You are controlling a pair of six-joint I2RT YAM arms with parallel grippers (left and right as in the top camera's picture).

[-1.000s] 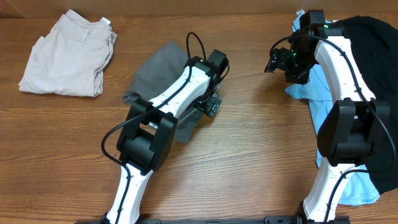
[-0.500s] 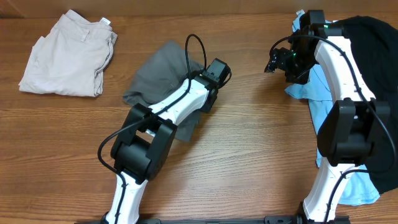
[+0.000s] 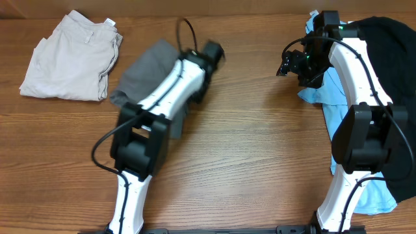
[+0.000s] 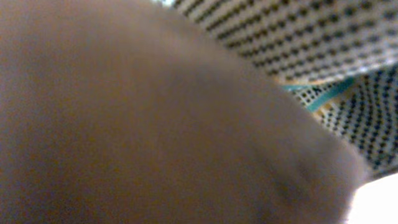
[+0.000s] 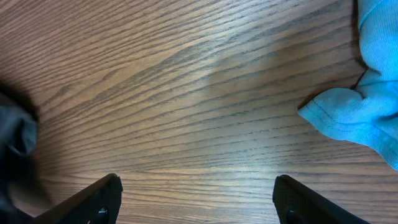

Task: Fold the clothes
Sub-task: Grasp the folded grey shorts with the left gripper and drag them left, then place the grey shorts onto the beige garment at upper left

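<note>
Overhead: grey shorts (image 3: pixel 140 75) lie crumpled at upper centre-left of the wooden worktop (image 3: pixel 260 143), with the left gripper (image 3: pixel 197 93) clamped shut on them. Beige shorts (image 3: pixel 68 58) sit upper left; a light-blue T-shirt (image 3: pixel 329 120) and black T-shirt (image 3: pixel 396 45) lie at right. Left wrist: blurred grey cloth and speckled lining (image 4: pixel 298 37) fill the frame. Right wrist: the right gripper (image 5: pixel 198 190) hangs wide open and empty over wood, with the blue T-shirt at upper right.

Left pincer (image 3: pixel 197 92) clamped, right pincer (image 5: pixel 196 185) spread.
</note>
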